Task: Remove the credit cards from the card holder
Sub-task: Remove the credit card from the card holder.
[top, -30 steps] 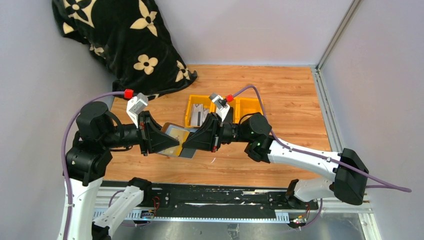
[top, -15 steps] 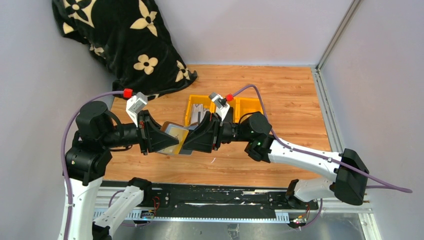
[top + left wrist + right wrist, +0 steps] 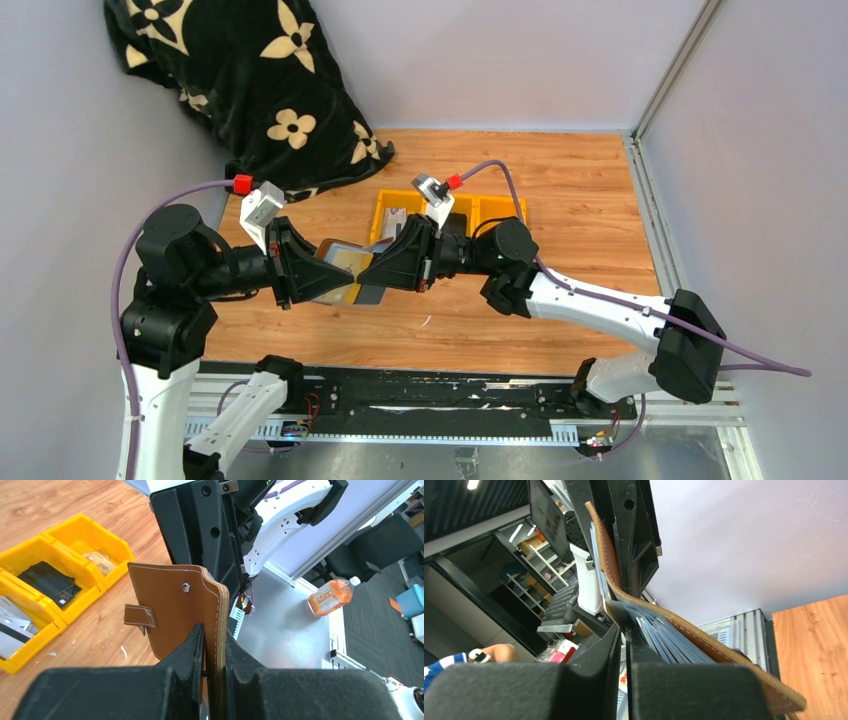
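Note:
The brown leather card holder (image 3: 345,262) hangs in the air between my two grippers, its grey inner face (image 3: 368,294) turned up. My left gripper (image 3: 335,280) is shut on its edge. In the left wrist view the leather flap (image 3: 172,605) with a snap and strap stands between my fingers, where the left gripper (image 3: 214,647) clamps it. My right gripper (image 3: 372,276) meets it from the right. In the right wrist view the right gripper (image 3: 625,630) is closed to a thin slit at the blue-grey card pockets (image 3: 659,635), pinching a thin pale card edge.
Yellow bins (image 3: 400,215) stand behind the grippers; in the left wrist view they (image 3: 75,545) hold a black card (image 3: 50,582) and silver cards (image 3: 10,625). A black flowered blanket (image 3: 240,80) lies at the back left. Metal rails line the table's right edge (image 3: 655,230).
Both grippers have moved up a little, with the card holder between them. The right arm has risen a little. Both grips look unchanged.

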`<state>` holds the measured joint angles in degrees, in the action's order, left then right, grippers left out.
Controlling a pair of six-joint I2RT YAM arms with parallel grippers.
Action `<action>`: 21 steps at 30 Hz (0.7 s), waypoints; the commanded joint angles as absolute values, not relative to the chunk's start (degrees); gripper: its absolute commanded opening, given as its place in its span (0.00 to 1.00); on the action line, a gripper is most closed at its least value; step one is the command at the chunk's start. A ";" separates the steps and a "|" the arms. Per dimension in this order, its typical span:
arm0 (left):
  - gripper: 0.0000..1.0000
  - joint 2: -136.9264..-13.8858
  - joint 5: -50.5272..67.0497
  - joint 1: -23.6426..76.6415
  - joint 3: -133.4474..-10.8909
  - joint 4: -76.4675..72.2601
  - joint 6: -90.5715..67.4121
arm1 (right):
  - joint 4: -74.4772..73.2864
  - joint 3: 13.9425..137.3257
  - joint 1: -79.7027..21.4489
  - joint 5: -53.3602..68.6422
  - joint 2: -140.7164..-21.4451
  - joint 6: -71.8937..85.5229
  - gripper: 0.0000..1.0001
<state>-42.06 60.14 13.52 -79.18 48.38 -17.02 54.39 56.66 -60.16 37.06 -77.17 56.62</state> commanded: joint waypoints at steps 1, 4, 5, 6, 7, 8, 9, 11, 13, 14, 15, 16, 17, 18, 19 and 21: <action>0.00 -41.42 67.94 14.24 -80.18 48.87 -19.25 | 61.68 55.36 -58.71 30.04 -78.46 60.08 0.00; 0.00 -41.31 67.42 14.24 -80.28 47.74 -19.87 | 62.78 53.75 -58.71 29.96 -77.74 59.99 0.00; 0.00 -41.42 67.01 14.24 -80.41 47.42 -20.08 | 62.77 53.26 -58.79 29.97 -77.35 59.80 0.00; 0.01 -41.50 66.46 14.24 -80.53 47.16 -20.19 | 62.71 52.66 -58.80 29.95 -77.17 59.65 0.00; 0.02 -41.56 65.97 14.24 -80.88 46.92 -20.21 | 62.56 51.67 -58.80 29.85 -76.82 59.48 0.00; 0.02 -41.69 65.40 14.24 -81.25 46.82 -20.17 | 62.46 51.03 -58.88 29.61 -76.55 59.24 0.00; 0.02 -41.85 65.01 14.24 -81.46 46.58 -20.21 | 62.18 50.57 -58.93 29.44 -76.42 59.04 0.00; 0.02 -42.30 64.53 14.24 -82.13 46.03 -20.43 | 62.01 49.49 -58.97 29.11 -76.12 58.89 0.00; 0.03 -42.58 64.50 14.24 -82.34 45.88 -20.49 | 62.21 49.11 -59.06 29.03 -76.11 58.96 0.00; 0.03 -42.61 64.51 14.24 -82.40 45.86 -20.48 | 62.30 49.05 -59.11 29.07 -76.11 58.97 0.00; 0.03 -42.59 64.52 14.24 -82.29 45.80 -20.46 | 62.31 49.07 -59.15 29.07 -76.11 58.90 0.00; 0.03 -42.56 64.60 14.24 -82.25 45.80 -20.48 | 62.29 49.08 -59.13 29.17 -76.16 58.89 0.00; 0.02 -42.48 64.60 14.24 -82.11 45.79 -20.48 | 62.36 49.19 -59.15 29.30 -76.12 58.89 0.00; 0.01 -42.38 64.54 14.24 -82.09 45.79 -20.48 | 62.40 49.30 -59.19 29.45 -76.16 58.77 0.00; 0.00 -42.30 64.54 14.24 -81.96 45.77 -20.41 | 62.38 49.49 -59.23 29.75 -76.24 58.83 0.00; 0.00 -42.12 64.44 14.22 -81.77 45.79 -20.26 | 62.59 49.88 -59.32 30.42 -76.61 59.08 0.00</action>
<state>-43.40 59.88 13.58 -79.70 48.10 -18.85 63.40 50.46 -60.01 32.82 -76.25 59.20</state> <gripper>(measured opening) 0.149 0.007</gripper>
